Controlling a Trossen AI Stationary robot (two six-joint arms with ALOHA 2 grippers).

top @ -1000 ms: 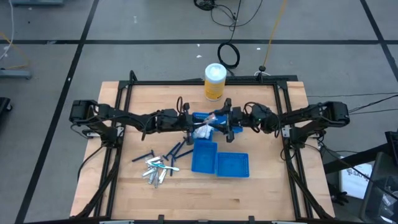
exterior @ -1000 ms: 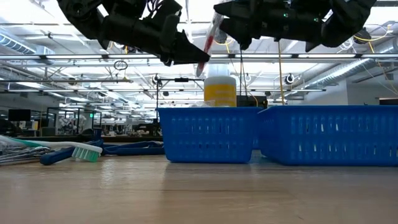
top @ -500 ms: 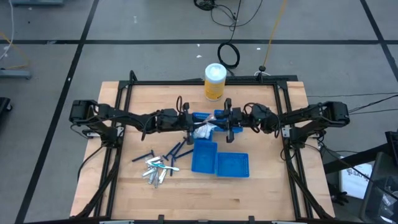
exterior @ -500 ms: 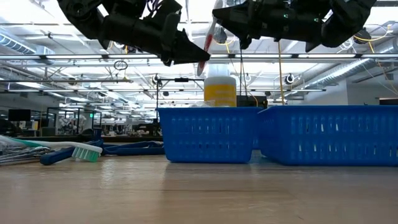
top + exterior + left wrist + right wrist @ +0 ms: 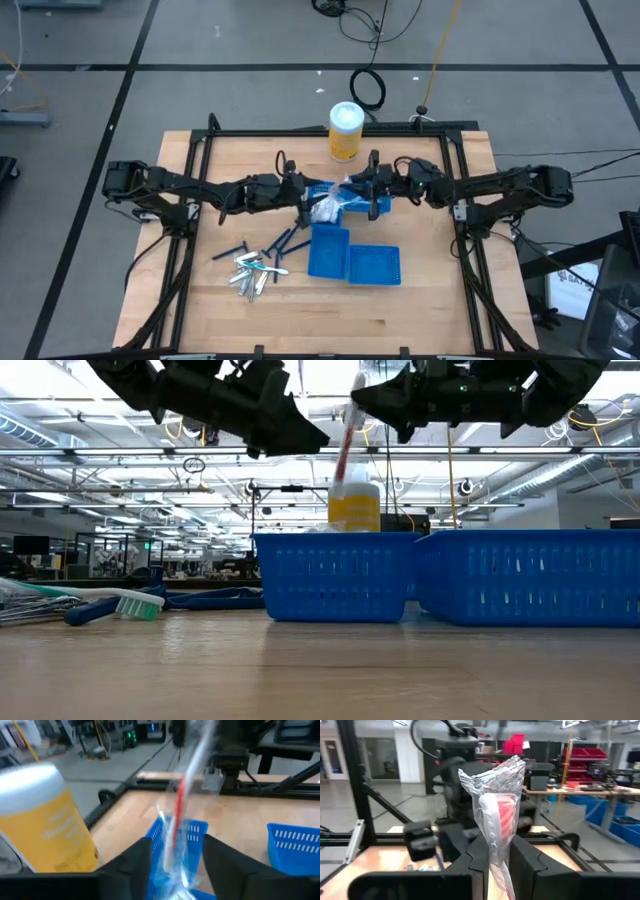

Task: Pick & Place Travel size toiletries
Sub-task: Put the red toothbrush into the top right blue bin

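- bench (image 5: pixel 420 300): light wood inside a dark frame, both arms reaching in from the sides and meeting mid-bench above the blue trays (image 5: pixel 350 255).
- yellow canister (image 5: pixel 345 131) stands at the far edge, behind the meeting point; not part of the job.
- loose toiletries (image 5: pixel 255 262) lie on the bench on the left arm's side of the trays: dark blue sticks, silvery tubes, toothbrushes; one toothbrush (image 5: pixel 120 602) shows lying flat in the low view.
- right pincer (image 5: pixel 500 852): pressed together on the wrapped toothbrush (image 5: pixel 497 810), holding it in the air above the trays.
- left pincer (image 5: pixel 172 865): fingers spread either side of the wrapper, no grip on it that I can see.
- key relation: wrapped toothbrush hangs nearly upright from the right pincer, long axis near vertical with a slight tilt, a tray directly beneath. Right arm owns it; my read is a drop or lower into a tray comes next.
- look of it: clear crinkly sleeve, red core inside, thin and long, likely floppy at the free end.
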